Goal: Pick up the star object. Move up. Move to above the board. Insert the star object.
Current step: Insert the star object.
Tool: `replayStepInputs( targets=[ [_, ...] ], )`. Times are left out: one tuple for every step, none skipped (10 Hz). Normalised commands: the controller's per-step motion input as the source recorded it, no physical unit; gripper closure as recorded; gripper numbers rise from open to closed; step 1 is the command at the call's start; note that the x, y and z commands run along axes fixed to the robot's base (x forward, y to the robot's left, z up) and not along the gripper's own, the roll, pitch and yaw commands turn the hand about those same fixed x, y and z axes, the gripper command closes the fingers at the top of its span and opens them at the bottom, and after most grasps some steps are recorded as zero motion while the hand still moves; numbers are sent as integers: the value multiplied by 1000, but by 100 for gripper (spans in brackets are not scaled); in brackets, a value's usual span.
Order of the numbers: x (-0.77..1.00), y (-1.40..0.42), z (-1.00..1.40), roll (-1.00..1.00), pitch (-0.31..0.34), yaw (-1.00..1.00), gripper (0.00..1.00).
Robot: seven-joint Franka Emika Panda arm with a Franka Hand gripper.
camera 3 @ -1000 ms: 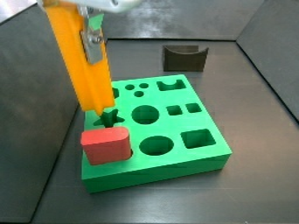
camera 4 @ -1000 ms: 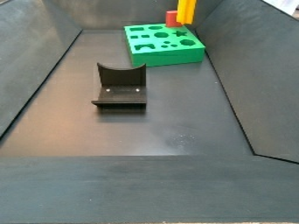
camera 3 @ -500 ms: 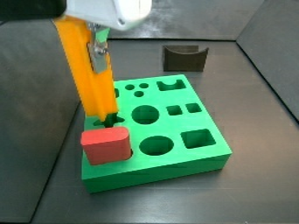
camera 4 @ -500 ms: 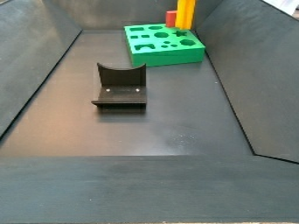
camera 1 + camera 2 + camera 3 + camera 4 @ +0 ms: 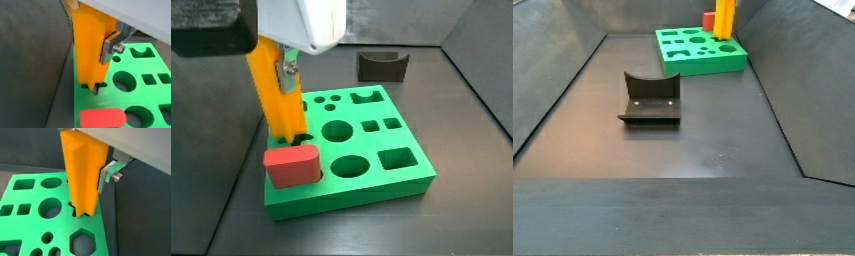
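gripper (image 5: 93, 42) apparently clasps star object (image 5: 90, 50)

No readable text — none anywhere.

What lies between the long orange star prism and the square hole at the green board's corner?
In a side view, two round holes in the green board, with the gripper holding the star prism.

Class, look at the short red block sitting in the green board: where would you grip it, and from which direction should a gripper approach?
Grip the red block across its exposed upper sides, coming straight down: much of its height stands proud of the board. The gripper, holding the star object, stands close beside it.
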Motion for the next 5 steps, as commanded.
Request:
replayStepInputs(
  targets=[
    [526,-140,-594,0,0,-20,100],
    [614,-143,-631,3,0,-23,100],
    [780,-77,-769,53,0,-29,100],
    [689,0,-866,183,0,0,100],
    [577,40,-786,214,24,0,100]
  ],
)
